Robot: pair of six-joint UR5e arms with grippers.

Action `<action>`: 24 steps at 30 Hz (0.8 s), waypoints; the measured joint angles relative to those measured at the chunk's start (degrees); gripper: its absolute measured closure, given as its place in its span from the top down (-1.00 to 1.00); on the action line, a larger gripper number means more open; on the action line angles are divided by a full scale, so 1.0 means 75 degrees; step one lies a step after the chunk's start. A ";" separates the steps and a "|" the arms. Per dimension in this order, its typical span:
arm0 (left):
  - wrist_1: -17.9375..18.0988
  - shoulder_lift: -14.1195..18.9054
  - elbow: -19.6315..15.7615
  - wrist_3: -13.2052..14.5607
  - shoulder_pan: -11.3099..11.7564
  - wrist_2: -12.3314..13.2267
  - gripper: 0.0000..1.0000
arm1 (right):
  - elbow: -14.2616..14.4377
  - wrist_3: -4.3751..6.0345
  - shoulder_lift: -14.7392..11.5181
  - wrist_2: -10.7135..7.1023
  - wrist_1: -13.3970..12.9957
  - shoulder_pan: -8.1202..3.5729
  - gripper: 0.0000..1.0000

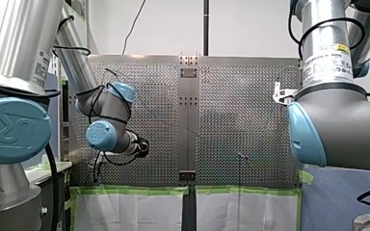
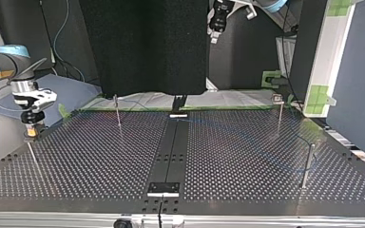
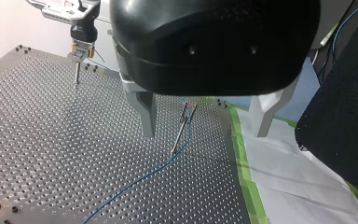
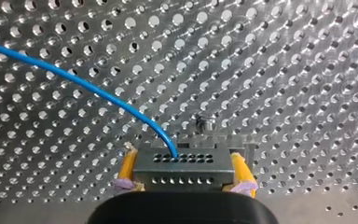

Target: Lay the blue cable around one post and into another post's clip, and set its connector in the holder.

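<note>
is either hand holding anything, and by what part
My right hand holds the blue cable by its metal connector, yellow pads on its two sides. My left hand is open, holding nothing.

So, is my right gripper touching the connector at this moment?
Touching. The right wrist view shows it: both yellow pads of my right gripper press against the sides of the connector, with no gap visible.
</note>
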 joint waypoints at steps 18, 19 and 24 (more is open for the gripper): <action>0.0007 -0.0001 -0.0002 0.0000 0.0009 0.0000 1.00 | -0.0009 0.0293 0.0012 -0.0128 -0.0419 -0.0045 -1.00; 0.0005 -0.0001 -0.0002 0.0000 0.0009 0.0000 1.00 | -0.0017 0.0320 0.0012 -0.0128 -0.0424 -0.0049 -1.00; 0.0005 -0.0003 -0.0004 0.0000 0.0009 0.0002 1.00 | -0.0046 0.0384 0.0012 -0.0128 -0.0422 -0.0059 -1.00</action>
